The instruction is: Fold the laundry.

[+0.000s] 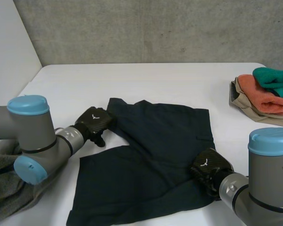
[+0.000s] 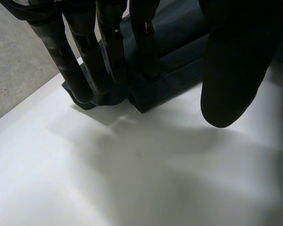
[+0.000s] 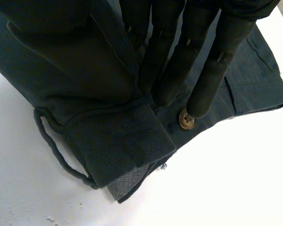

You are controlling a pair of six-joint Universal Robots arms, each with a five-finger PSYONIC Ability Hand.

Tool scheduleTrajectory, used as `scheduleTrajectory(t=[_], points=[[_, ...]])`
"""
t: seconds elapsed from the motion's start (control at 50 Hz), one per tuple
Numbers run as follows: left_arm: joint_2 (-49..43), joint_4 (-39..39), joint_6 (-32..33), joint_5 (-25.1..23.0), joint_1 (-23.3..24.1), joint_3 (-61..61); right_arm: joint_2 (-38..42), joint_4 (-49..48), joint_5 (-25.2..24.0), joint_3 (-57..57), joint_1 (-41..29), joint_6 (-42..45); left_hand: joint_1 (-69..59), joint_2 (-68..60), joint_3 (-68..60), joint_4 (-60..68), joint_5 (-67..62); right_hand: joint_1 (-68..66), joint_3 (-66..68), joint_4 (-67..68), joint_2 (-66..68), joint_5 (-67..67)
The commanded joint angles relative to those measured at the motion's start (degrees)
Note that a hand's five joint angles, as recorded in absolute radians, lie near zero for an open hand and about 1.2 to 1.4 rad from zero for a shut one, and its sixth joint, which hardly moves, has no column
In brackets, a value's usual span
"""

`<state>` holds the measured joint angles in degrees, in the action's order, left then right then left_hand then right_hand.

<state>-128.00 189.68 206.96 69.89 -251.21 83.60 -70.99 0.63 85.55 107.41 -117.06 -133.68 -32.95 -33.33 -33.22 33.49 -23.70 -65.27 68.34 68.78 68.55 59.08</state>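
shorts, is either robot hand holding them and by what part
The right robot hand pinches the shorts' waistband by the button; left robot hand only presses a corner.

garment [image 1: 155, 155]: showing plain dark navy, no print
lining [image 3: 127, 181] at the garment's waistband: showing paler grey
button [image 3: 186, 120]: showing dull brown
bench [image 1: 155, 80]: showing plain white
left hand [image 1: 95, 120] and right hand [image 1: 208, 165]: showing black with a fine woven pattern
pile at 3 o'clock: teal cloth [image 1: 273, 80], orange cloth [image 1: 262, 96] and beige cloth [image 1: 245, 106], all showing plain
fleece [image 1: 4, 183] at 8 o'clock: showing mottled grey
arms: showing grey, with light-blue caps [image 1: 28, 104]
wall [image 1: 155, 28]: showing speckled grey
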Motion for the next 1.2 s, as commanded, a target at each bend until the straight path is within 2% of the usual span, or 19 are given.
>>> scheduleTrajectory(t=[0.02, 0.36, 1.02, 1.16, 1.18, 1.2], points=[[-3.0, -1.2, 0.5, 0.6, 0.8, -3.4, 1.0, -0.1, 0.1, 0.0, 0.1, 0.2, -6.2, -5.8, -5.9, 5.7, -5.4, -14.7, 11.7, 11.2, 11.4, 10.9], [-4.4, -0.6, 0.7, 2.9, 2.6, -7.8, 1.4, -0.3, 0.4, 0.2, 0.7, 1.1, -8.7, -8.3, -8.4, 8.2, -8.0, -14.7, 11.7, 11.2, 11.4, 10.9], [-9.6, -0.5, 0.9, 3.8, 4.5, -14.2, 3.1, -0.5, 0.5, 0.1, 0.8, 2.0, -9.7, -9.3, -9.5, 9.2, -9.0, -14.7, 11.7, 11.2, 11.4, 10.9], [-9.6, -2.3, 1.1, 3.9, 4.5, -13.2, 3.3, -0.7, 0.5, 0.0, 1.0, 2.2, -21.5, -21.1, -21.2, 20.9, -20.7, -14.7, 11.7, 11.2, 11.4, 10.9], [-9.6, -2.3, 1.1, 3.9, 4.5, -13.0, 3.3, -0.7, 0.5, 0.0, 1.0, 2.2, -24.0, -23.6, -23.7, 23.5, -23.2, -14.7, 11.7, 11.2, 11.4, 10.9], [-9.4, -2.1, 1.1, 4.0, 4.5, -12.8, 3.3, -0.8, 0.5, 0.0, 1.0, 2.2, -32.2, -31.8, -31.9, 31.6, -31.4, -14.7, 11.7, 11.2, 11.4, 10.9]])
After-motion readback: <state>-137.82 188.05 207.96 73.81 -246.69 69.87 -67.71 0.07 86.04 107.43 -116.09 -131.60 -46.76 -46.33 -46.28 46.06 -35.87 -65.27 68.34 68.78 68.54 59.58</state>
